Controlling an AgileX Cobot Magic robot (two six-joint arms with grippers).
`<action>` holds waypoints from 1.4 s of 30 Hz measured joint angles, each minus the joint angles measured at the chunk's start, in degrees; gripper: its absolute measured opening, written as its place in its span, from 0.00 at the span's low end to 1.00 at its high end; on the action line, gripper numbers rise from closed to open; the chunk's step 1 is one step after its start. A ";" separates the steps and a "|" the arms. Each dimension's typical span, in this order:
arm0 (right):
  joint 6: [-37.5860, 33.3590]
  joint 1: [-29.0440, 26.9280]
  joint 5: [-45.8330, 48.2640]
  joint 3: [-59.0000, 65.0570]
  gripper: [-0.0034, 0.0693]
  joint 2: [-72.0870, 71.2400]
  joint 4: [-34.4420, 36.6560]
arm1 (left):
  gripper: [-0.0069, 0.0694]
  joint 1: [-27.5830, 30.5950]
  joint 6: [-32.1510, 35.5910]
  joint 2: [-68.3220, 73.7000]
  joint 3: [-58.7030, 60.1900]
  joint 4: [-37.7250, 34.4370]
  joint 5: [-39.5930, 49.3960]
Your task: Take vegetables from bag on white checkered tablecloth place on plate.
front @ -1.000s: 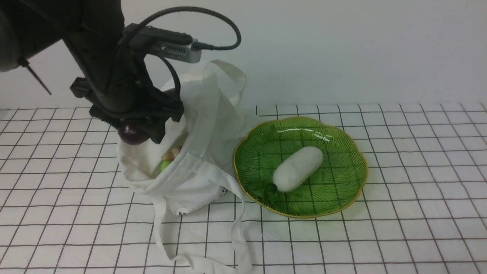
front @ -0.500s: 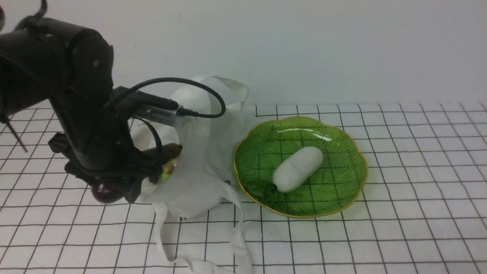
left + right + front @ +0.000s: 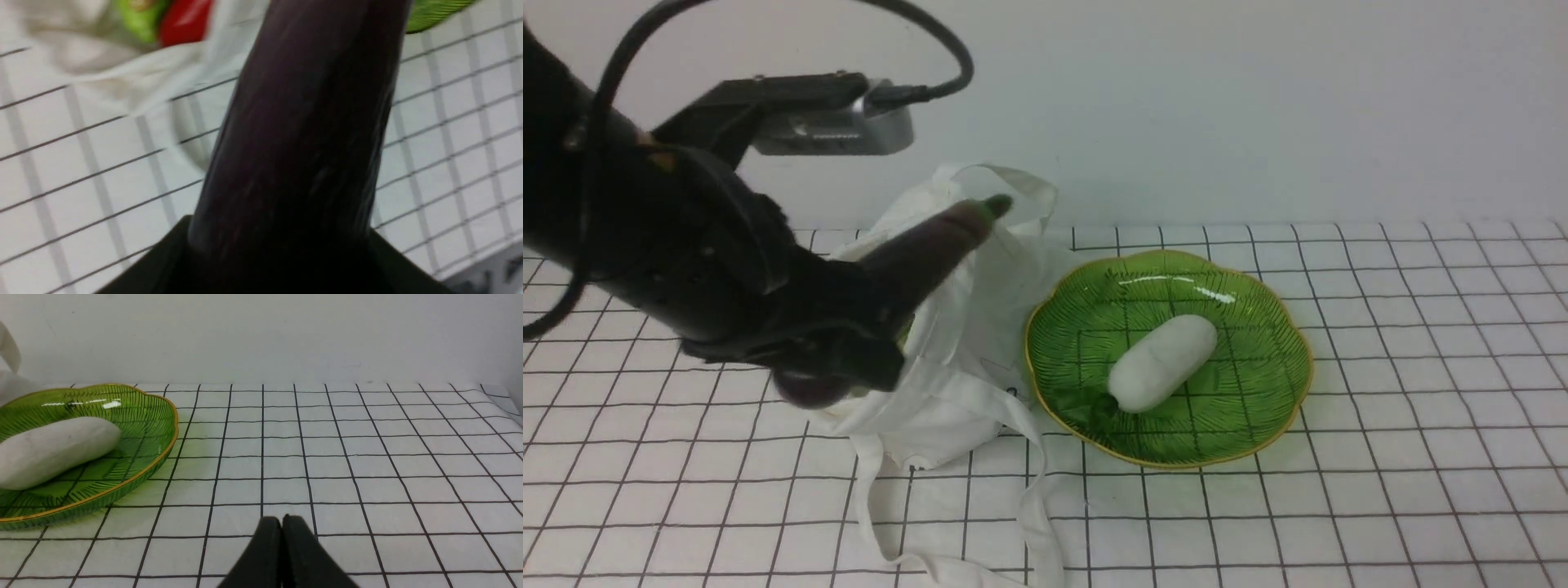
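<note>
1. One white vegetable lies on the plate; my left gripper pinches the eggplant above the bag.
2. Carrying step, I judge: next, swing rightward over the plate, lower, release.
3. My right gripper rests pressed together.

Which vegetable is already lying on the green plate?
The smooth white oblong one, lying on the plate. The dark purple eggplant is held aloft near the white bag instead.
</note>
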 joint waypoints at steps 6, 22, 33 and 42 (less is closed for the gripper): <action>0.00 0.00 0.00 0.00 0.02 0.00 0.00 | 0.59 -3.34 13.19 16.48 -5.63 -13.45 -6.46; 0.00 0.00 0.00 0.00 0.02 0.00 0.00 | 0.64 -8.76 9.72 43.71 -28.97 -8.27 -16.03; 0.00 0.00 0.00 0.00 0.02 0.00 0.00 | 0.78 -8.46 9.67 44.80 -29.06 -6.80 -13.05; 0.00 0.00 0.00 0.00 0.02 0.00 0.00 | 0.17 -5.21 9.48 27.96 -29.18 1.47 -3.87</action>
